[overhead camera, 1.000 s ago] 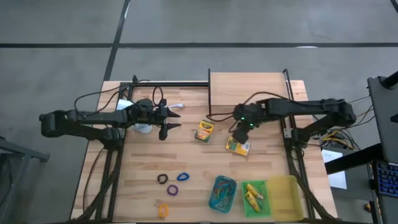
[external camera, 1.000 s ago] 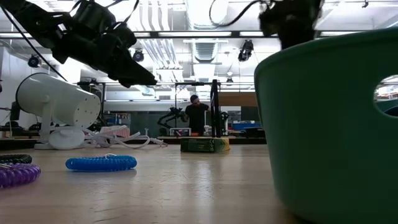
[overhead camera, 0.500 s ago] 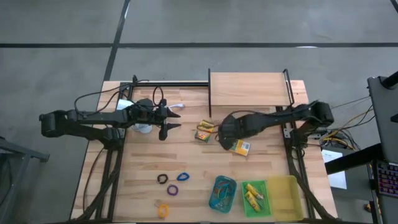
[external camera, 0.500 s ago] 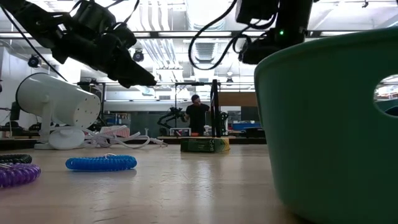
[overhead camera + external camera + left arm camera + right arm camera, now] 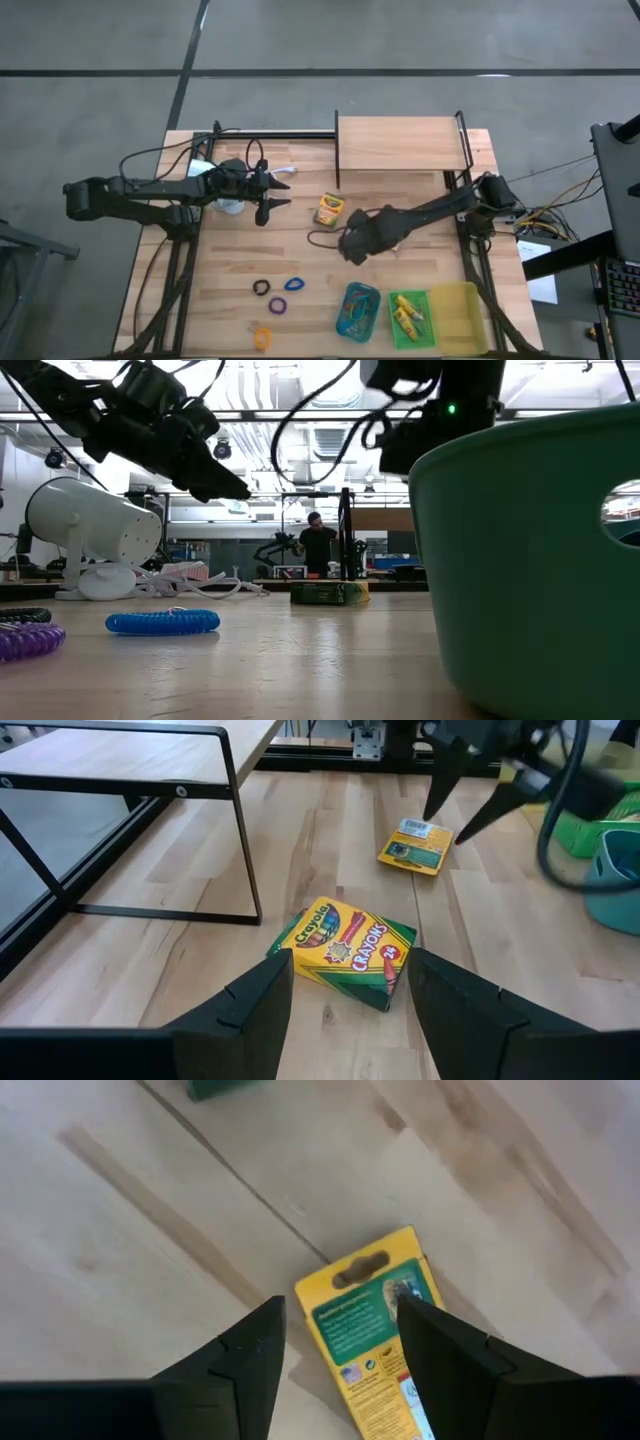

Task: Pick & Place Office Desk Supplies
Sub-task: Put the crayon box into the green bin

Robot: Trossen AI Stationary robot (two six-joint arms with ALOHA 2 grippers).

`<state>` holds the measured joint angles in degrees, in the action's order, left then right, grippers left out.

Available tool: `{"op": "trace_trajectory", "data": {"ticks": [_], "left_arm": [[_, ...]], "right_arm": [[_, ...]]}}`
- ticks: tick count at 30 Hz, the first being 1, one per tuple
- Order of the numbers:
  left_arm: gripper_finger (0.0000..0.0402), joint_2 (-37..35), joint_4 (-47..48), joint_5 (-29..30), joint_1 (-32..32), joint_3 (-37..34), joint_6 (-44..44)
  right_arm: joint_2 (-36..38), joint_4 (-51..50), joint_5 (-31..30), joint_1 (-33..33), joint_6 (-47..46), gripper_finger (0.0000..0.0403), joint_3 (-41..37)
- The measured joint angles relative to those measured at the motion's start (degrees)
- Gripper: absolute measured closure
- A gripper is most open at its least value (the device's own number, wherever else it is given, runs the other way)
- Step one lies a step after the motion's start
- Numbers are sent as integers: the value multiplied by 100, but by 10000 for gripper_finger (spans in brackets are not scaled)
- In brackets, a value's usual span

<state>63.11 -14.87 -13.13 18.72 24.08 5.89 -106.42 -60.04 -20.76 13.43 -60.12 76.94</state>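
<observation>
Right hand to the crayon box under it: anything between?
Nothing: right wrist view shows the crayon box directly past the open right hand, gap bare.

The crayon box (image 5: 345,952) near the counter's middle reads "Crayola", "CRAYONS" and "24" on its front.

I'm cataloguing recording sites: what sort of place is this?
Probably a large robotics lab or workshop hall: the wooden table stands on a bare concrete floor, exposed ducts and strip lights run overhead, and a person stands among more benches beyond.
</observation>
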Motion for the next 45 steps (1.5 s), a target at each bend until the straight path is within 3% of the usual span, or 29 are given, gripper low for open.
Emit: {"op": "trace_trajectory", "data": {"ticks": [12, 20, 26, 45], "left_arm": [[199, -2, 156, 0, 0, 0, 0], [199, -2, 166, 0, 0, 0, 0], [199, -2, 166, 0, 0, 0, 0], [199, -2, 257, 0, 0, 0, 0]], "right_arm": [[-961, -69, -45, 195, -782, 184, 386], [-1587, -1163, -49, 195, -911, 182, 1212], [-1852, -1231, -432, 195, -1111, 181, 1561], [-2830, -2360, -456, 197, -1151, 181, 2503]]}}
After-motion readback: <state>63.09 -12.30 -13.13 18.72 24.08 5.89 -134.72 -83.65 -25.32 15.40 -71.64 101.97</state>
